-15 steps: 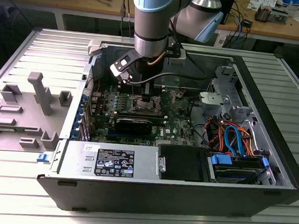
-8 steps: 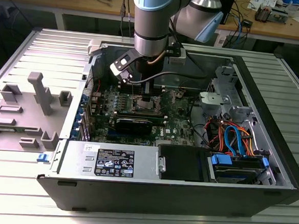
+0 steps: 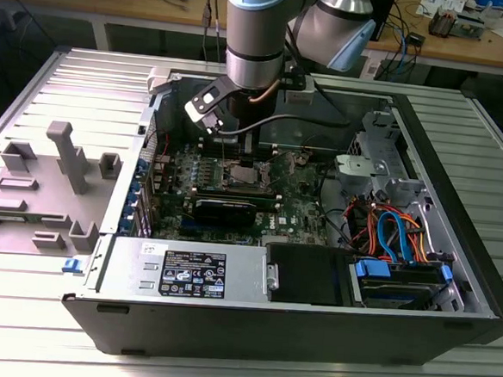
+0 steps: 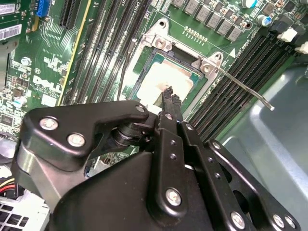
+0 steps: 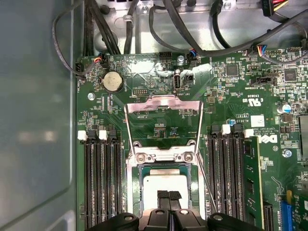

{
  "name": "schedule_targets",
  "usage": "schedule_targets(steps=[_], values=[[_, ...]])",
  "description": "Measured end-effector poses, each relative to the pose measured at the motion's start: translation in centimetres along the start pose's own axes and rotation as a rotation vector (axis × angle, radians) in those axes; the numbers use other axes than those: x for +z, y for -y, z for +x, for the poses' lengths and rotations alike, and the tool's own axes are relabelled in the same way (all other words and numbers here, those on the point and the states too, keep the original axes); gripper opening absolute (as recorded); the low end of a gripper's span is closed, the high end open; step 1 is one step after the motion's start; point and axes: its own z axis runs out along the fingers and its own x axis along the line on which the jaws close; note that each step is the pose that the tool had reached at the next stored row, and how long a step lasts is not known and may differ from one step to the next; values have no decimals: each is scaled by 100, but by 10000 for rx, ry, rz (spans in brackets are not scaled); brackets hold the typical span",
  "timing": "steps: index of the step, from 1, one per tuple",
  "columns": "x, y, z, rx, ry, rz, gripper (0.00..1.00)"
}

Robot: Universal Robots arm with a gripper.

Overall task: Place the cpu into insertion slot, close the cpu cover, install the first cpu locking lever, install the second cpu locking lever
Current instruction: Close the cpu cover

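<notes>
A brushed, silver-grey metal top with a dull sheen is seen on the cpu (image 5: 166,180). Around the cpu, the insertion slot (image 5: 164,157) is rimmed in bright, polished metal. Next to the cpu, the cpu cover (image 5: 163,100) is made of thin bare metal, reflective along its edges. Beside the cpu, a locking lever (image 4: 245,87) is formed of smooth metal wire. The motherboard (image 5: 226,96) under the cpu is coated in glossy green lacquer. The memory slots (image 5: 101,183) flanking the cpu are moulded in matt black plastic. Over the cpu, the gripper (image 5: 169,195) is finished in satin black and fitted with shiny metal screw heads. Further from the cpu, the case wall (image 5: 38,120) is of smooth grey metal.
</notes>
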Motion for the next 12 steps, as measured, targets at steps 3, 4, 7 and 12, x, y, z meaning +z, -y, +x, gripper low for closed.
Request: schedule_targets(steps=[3, 4, 7, 12], values=[[-17, -1, 1, 0, 0, 0, 11], [-24, -1, 0, 0, 1, 0, 11], [-40, -2, 1, 0, 2, 1, 11], [-41, -2, 1, 0, 0, 0, 11]])
